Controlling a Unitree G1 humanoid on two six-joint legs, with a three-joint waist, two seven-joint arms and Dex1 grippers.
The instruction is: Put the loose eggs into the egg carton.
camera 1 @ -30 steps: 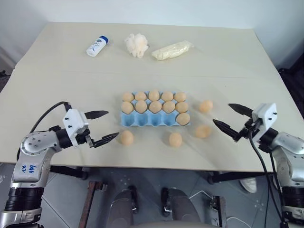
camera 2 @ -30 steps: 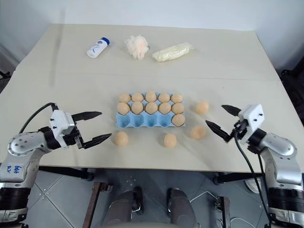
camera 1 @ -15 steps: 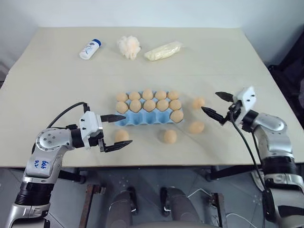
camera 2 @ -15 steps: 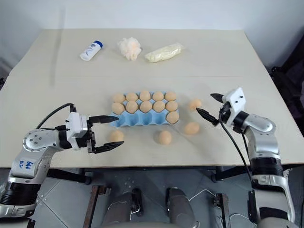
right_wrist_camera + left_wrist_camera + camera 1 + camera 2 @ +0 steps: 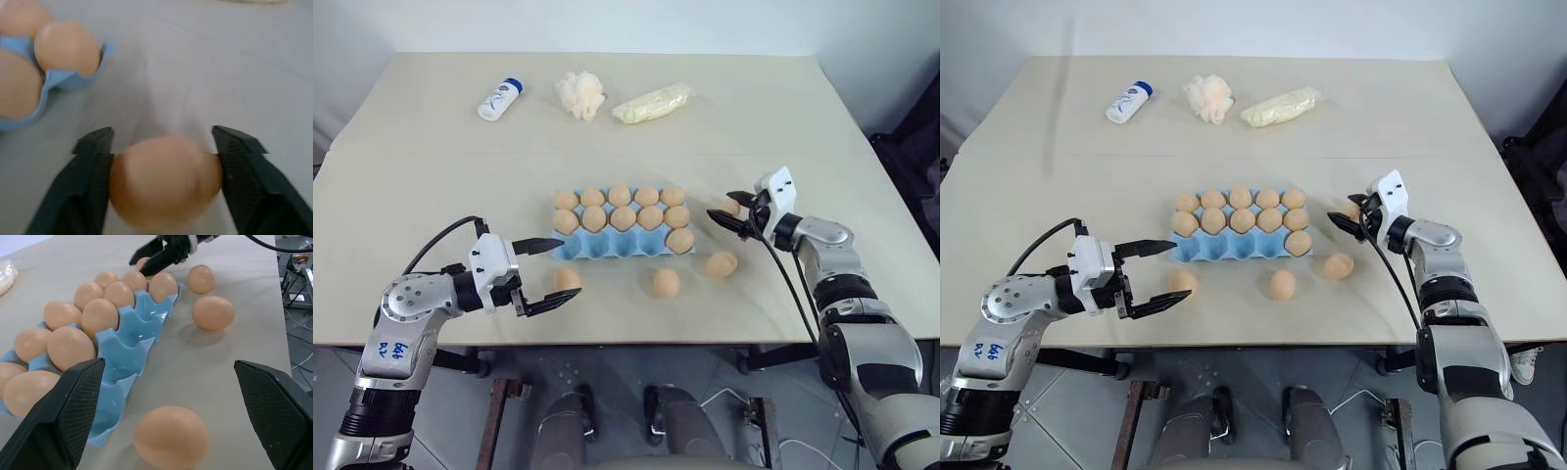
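The light blue egg carton (image 5: 607, 250) lies at mid-table with its two far rows full and one egg in the near row's right cup. My right gripper (image 5: 722, 206) is just right of the carton, closing on a loose egg (image 5: 165, 181) that still sits on the table, one finger on each side. Two more loose eggs (image 5: 721, 263) (image 5: 665, 283) lie in front of the carton's right end. My left gripper (image 5: 548, 274) hovers open at the carton's near left corner. A loose egg (image 5: 171, 435) lies between its wide-spread fingertips, untouched.
Along the table's far side lie a white bottle with a blue cap (image 5: 498, 99), a fluffy cream puff (image 5: 579, 93) and a pale filled bag (image 5: 652, 103). The table's front edge runs just below the left gripper.
The right gripper has reached forward and left to the egg beside the carton and is closing on it. The left gripper stays open and has moved a little right. The camera view shifted slightly.
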